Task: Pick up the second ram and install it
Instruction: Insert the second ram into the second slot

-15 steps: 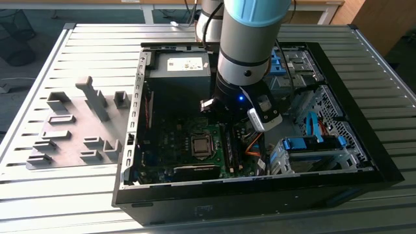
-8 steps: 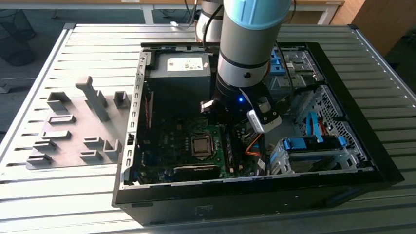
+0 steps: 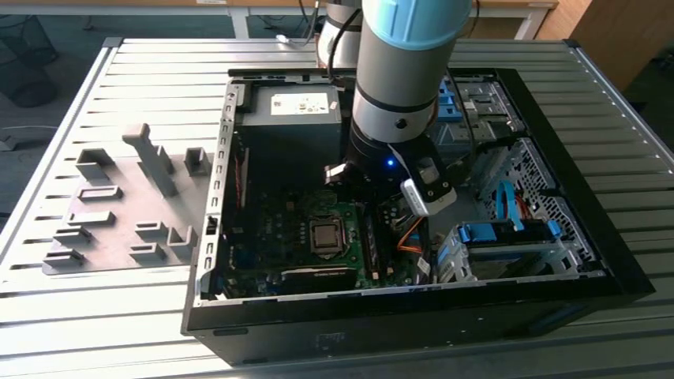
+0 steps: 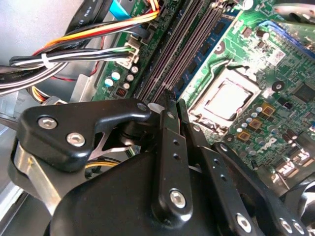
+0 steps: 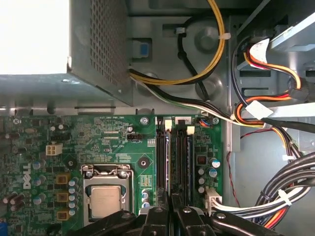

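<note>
My gripper (image 3: 364, 207) is low inside the open computer case (image 3: 589, 260), right over the motherboard's memory slots (image 5: 174, 157). In both wrist views the black fingers (image 4: 167, 128) stand pressed together with only a thin slit between them. The second ram (image 4: 189, 46) is a thin dark strip standing on edge in a slot, running out from that slit beside the other slots. My gripper (image 5: 171, 201) is shut on its near part. In the exterior view the arm hides the strip.
The processor socket (image 5: 105, 196) lies beside the slots. Bundles of coloured cables (image 5: 266, 113) hang on the other side. The grey power supply (image 3: 290, 118) sits at the case's far end. Grey plastic holder blocks (image 3: 116, 213) stand on the slatted table at the exterior view's left.
</note>
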{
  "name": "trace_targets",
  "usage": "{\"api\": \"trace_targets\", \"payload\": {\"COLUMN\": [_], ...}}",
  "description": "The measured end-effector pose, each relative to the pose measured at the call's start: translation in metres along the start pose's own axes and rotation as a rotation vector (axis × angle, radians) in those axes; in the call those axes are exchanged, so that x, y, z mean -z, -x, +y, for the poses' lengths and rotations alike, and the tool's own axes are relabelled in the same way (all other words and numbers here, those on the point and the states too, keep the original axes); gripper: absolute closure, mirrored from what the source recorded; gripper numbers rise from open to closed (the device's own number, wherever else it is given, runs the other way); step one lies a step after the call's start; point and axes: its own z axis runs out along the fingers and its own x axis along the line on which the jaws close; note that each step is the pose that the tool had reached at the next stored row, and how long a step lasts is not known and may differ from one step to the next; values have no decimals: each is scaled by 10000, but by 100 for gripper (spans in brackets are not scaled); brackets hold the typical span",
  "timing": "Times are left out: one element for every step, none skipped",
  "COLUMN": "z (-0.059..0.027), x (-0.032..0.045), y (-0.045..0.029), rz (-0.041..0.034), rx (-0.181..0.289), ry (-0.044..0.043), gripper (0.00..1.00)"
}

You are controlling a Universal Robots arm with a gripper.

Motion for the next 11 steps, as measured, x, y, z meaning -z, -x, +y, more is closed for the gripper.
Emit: {"api": "trace_targets", "payload": {"z": [-3, -6, -7, -8, -9, -12, -17, -22, -25, -28, -29], "x": [-3, -7, -9, -11, -14, -16, -18, -21, -24, -27, -29], "y": [0, 0, 0, 0, 1, 2, 3, 4, 5, 7, 10], "rz": [3, 4, 4, 4, 4, 5, 6, 7, 7, 9, 10], "rx": [58, 82, 82, 83, 83, 83, 84, 83, 83, 83, 83], "ry": [-1, -1, 1, -1, -1, -2, -3, -2, 0, 0, 0], "gripper": [86, 86, 86, 86, 86, 86, 86, 86, 86, 86, 86]}}
